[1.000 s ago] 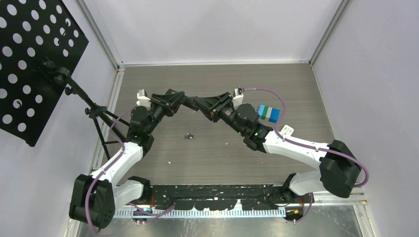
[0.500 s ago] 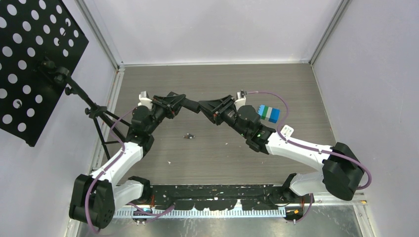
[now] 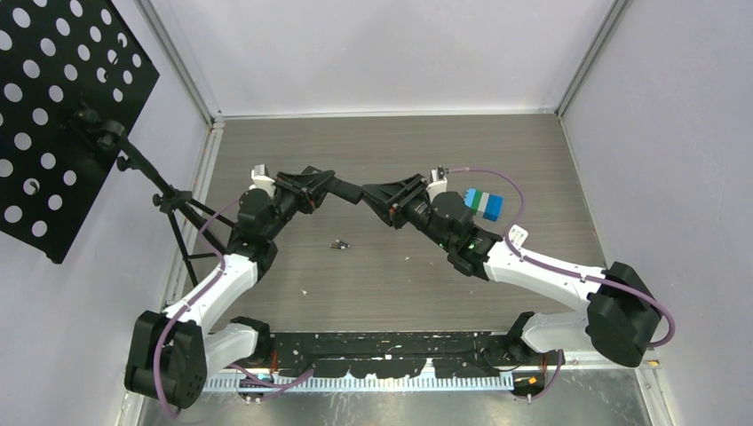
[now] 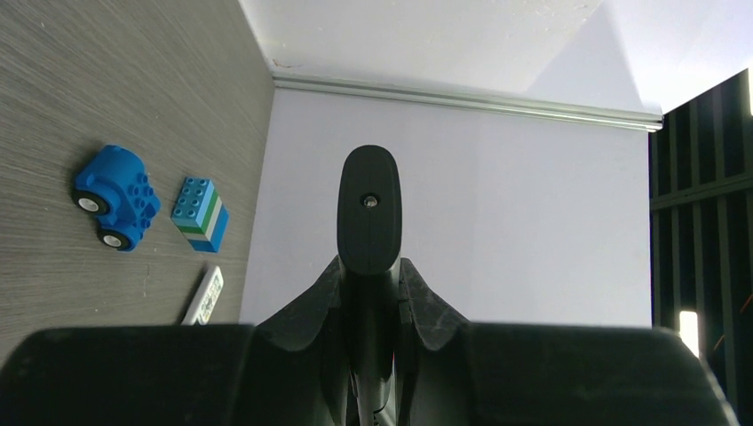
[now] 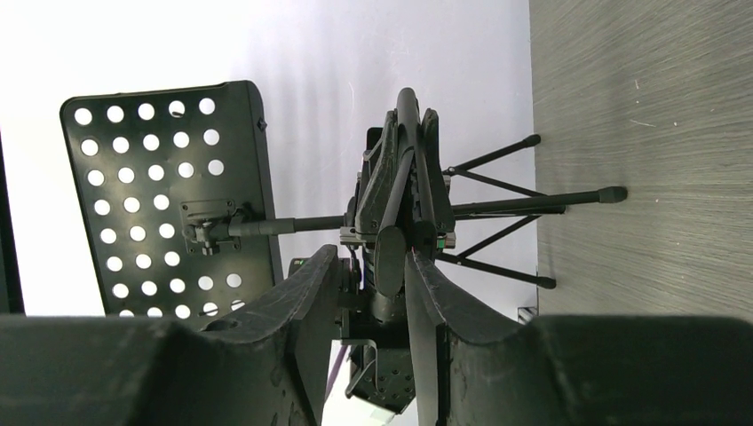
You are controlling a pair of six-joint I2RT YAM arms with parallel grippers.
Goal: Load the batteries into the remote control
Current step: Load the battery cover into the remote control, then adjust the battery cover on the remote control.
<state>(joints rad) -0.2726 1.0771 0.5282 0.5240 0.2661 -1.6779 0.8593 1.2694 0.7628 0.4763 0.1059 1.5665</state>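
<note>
Left gripper (image 4: pixel 370 277) is clamping remote (image 4: pixel 368 200) at frame centre; right gripper (image 5: pixel 377 264) is gaping halfway around its tip. One-ended hold is risking slippage.

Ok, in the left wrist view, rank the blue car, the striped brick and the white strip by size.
1. Blue car
2. Striped brick, somewhat smaller
3. White strip, slimmest, but its lower end is hidden, so unsure

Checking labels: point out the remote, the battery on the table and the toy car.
remote (image 4: pixel 368 209): left wrist view, its rounded end.
battery (image 3: pixel 338 244): top view, its middle.
toy car (image 4: pixel 115 188): left wrist view, its blue body.
</note>
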